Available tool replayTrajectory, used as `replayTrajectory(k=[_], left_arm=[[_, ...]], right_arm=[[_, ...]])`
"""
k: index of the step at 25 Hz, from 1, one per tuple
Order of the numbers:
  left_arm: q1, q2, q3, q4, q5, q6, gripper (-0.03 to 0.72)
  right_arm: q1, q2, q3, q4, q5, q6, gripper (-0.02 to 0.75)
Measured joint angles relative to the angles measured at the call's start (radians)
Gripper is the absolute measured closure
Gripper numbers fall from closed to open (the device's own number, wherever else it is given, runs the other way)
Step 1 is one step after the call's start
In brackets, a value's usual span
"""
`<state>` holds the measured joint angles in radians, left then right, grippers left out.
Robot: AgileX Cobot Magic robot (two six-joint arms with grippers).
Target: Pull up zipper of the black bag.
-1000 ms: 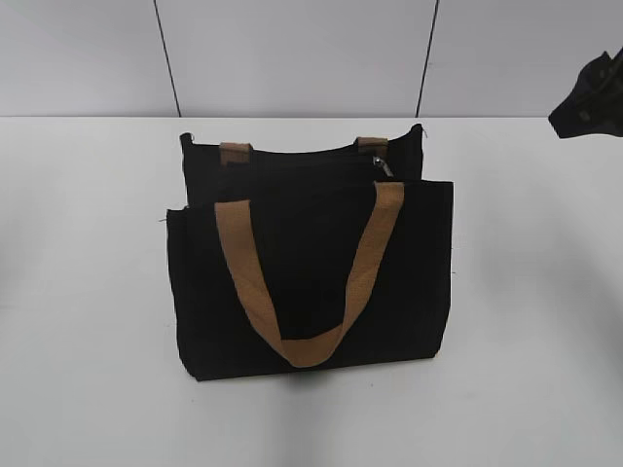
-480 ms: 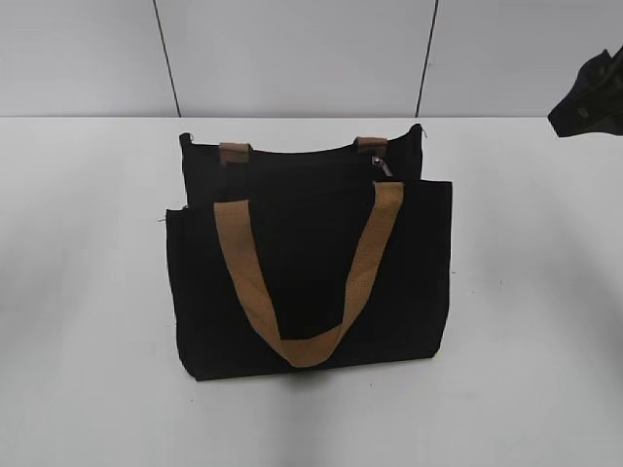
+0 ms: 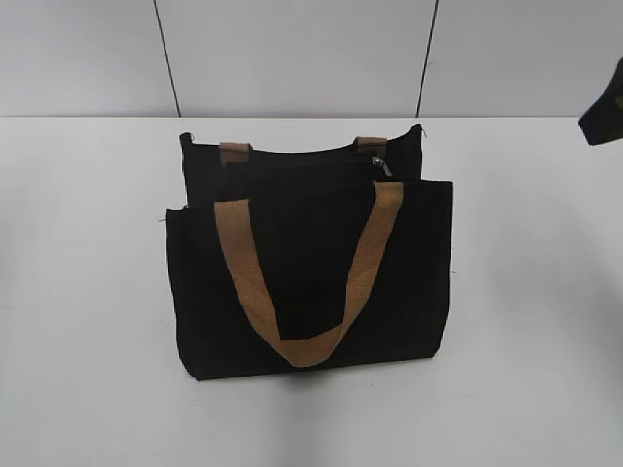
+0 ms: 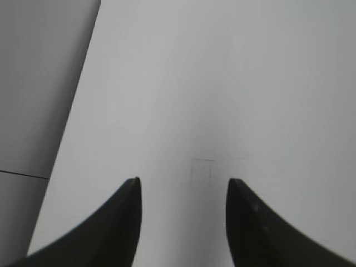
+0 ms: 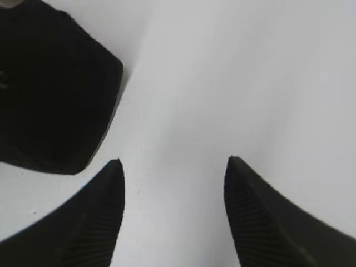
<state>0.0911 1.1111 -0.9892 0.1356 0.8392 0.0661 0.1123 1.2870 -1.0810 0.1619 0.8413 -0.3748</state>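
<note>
My left pincer (image 4: 183, 192) and right pincer (image 5: 173, 172) hang apart over the plain white desk (image 3: 88, 292); the rectangular black fabric bag (image 3: 307, 282) stands mid-desk before grey wall panels (image 3: 292, 53).

black bag (image 3: 310, 282): matt black woven cloth | strap handle (image 3: 302, 282): tan webbing, coarse ribbed weave | zipper (image 3: 383, 167): small glinting pull, probably metal, too small to be sure | table (image 3: 88, 292): smooth matt white | right gripper (image 5: 173, 183): matt black fingers with fine ribbed pads | left gripper (image 4: 183, 189): smooth dark fingers, slight sheen
</note>
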Motion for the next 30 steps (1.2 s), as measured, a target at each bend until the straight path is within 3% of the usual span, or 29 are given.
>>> replayTrajectory(k=[4, 7, 11, 16, 24, 30], left_arm=[[-0.003, -0.104, 0.046, -0.193, 0.003, 0.136, 0.309], [-0.004, -0.228, 0.15, -0.256, 0.005, 0.172, 0.307], [-0.004, -0.457, 0.299, -0.258, 0.034, 0.182, 0.306], [-0.004, -0.7, 0.399, -0.256, 0.115, 0.182, 0.306], [-0.004, -0.927, 0.422, -0.256, 0.303, 0.178, 0.307], [-0.004, -1.047, 0.423, -0.256, 0.325, 0.154, 0.307]], right_arm=[[0.0, -0.056, 0.002, 0.0, 0.146, 0.069, 0.296], [0.0, -0.119, 0.049, 0.0, 0.187, 0.114, 0.307], [0.0, -0.274, 0.24, 0.0, 0.177, 0.144, 0.314], [0.0, -0.553, 0.444, 0.0, 0.173, 0.152, 0.316], [0.0, -0.847, 0.544, 0.0, 0.171, 0.162, 0.316], [0.0, -1.032, 0.569, 0.001, 0.187, 0.162, 0.321]])
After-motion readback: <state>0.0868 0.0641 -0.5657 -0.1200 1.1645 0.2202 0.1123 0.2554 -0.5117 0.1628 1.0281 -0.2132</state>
